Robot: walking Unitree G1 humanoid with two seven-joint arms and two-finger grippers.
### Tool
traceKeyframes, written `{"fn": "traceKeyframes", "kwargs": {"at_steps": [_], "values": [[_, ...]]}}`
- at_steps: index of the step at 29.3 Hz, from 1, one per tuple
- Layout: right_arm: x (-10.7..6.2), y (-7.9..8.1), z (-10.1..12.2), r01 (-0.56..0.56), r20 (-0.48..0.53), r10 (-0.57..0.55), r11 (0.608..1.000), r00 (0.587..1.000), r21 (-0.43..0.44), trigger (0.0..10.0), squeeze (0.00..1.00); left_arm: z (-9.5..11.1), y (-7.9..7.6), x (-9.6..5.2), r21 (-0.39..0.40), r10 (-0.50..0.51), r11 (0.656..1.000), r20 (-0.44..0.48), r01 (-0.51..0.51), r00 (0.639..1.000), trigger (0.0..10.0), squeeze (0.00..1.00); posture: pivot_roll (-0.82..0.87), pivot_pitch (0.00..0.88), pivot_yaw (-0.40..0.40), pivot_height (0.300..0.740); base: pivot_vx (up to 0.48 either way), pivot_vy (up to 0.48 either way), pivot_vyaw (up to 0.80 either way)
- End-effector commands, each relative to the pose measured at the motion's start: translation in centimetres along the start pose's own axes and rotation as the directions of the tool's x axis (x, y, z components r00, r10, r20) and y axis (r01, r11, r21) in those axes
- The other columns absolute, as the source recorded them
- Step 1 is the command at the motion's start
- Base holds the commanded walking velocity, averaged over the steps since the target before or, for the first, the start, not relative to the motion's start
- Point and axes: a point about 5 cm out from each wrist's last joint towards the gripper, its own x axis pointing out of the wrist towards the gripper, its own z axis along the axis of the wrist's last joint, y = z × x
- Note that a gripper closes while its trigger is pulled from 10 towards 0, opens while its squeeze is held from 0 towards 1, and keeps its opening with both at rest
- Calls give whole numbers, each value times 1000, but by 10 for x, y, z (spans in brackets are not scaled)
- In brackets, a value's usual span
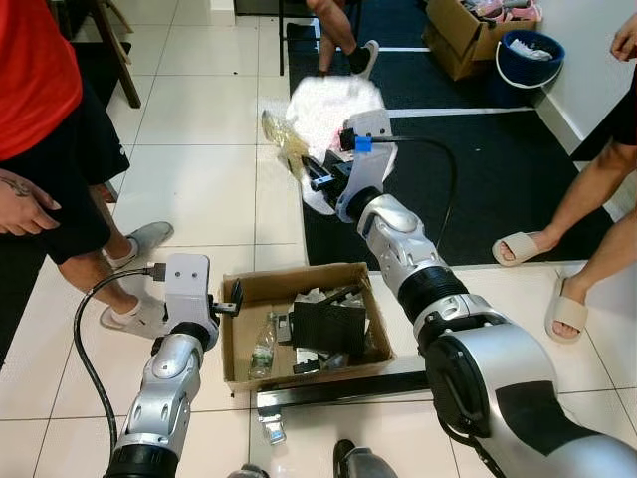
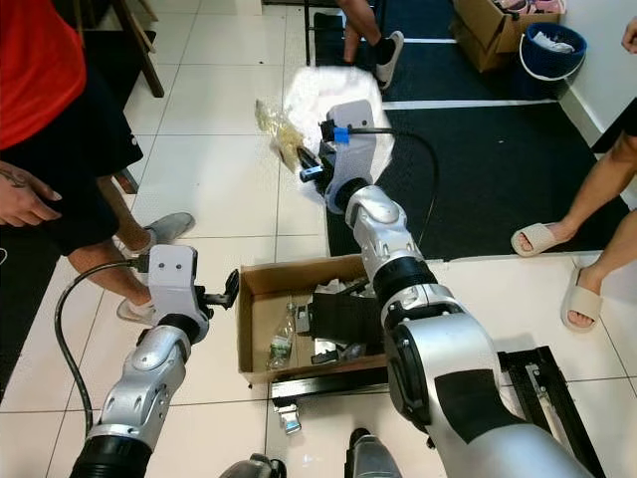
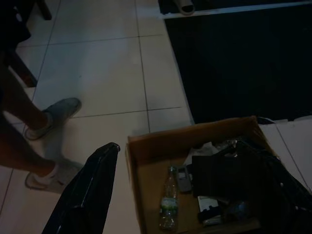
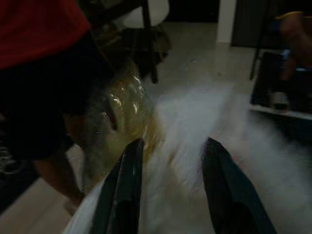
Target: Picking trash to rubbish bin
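The black mat point(image 1: 478, 169) fills the floor from twelve to three o'clock; people's legs stand at nine and at three. A white bag point(image 1: 328, 105) hangs in the air at twelve, held by the right gripper, with a crinkled clear yellowish wrapper point(image 1: 282, 142) touching its eleven o'clock side. The cardboard box point(image 1: 249, 299) at six, serving as the bin, holds a bottle point(image 1: 263, 349) and dark rubbish.

The right gripper point(image 4: 170, 190) is stretched far forward over the bag, fingers closed on it; the wrapper lies just past its fingertips toward eleven, long axis running roughly eleven to five. The left gripper point(image 3: 92, 190) hovers by the box's nine o'clock wall; whether it is parted I cannot tell. The right arm already holds the bag, so I judge taking it to the box is its job
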Motion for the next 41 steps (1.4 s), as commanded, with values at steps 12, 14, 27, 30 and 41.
{"fn": "traceKeyframes", "kwargs": {"at_steps": [12, 14, 27, 30, 41], "values": [[-74, -27, -96, 207, -191, -184, 972, 964, 109, 10000, 0, -10, -4, 1, 1, -3, 1000, -44, 3, 999, 10000, 0, 20, 255, -13, 740, 0, 0, 0], [-109, -36, -125, 296, -262, -263, 951, 929, 93, 10000, 0, -10, -5, 2, -4, -3, 1000, -44, 3, 999, 10000, 0, 9, 237, -15, 740, 0, 0, 0], [-190, -39, -158, 463, -315, -445, 886, 838, -19, 10000, 0, -22, -11, -9, -7, -32, 999, -57, 31, 998, 10000, 0, -26, 186, 0, 740, 0, 0, 0], [-189, -39, -152, 466, -293, -463, 882, 836, -62, 10000, 0, -25, -10, -12, -15, -28, 1000, -63, 28, 998, 10000, 0, -34, 165, 0, 740, 0, 0, 0], [-171, -26, -137, 429, -240, -424, 903, 873, -32, 10000, 0, -15, -17, -6, -29, -38, 999, -26, 37, 999, 10000, 0, -14, 135, -15, 740, 0, 0, 0]]}}
